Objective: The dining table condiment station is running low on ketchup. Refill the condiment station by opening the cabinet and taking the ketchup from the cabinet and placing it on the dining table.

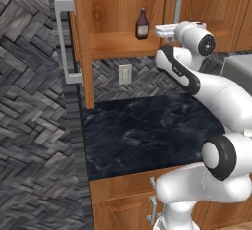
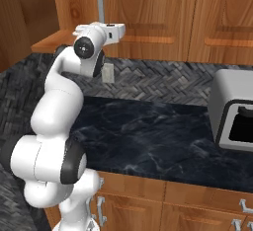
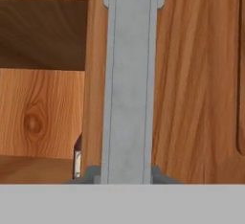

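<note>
White arm [image 2: 59, 106], cabinet [image 2: 148, 13], silver handle [image 2: 102, 3], black counter [image 2: 148, 131]

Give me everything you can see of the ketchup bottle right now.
The ketchup is a small dark maroon-brown bottle with rounded shoulders, a narrow neck, a dark cap and a faint pale label. It stands upright on the wooden shelf inside the cabinet, whose left door is open. Nothing touches it but the shelf; the claw is to its right, at the other door's handle.

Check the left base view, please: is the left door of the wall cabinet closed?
No, the left door of the cabinet is swung open, so the ketchup shows standing on the wooden shelf inside.
</note>
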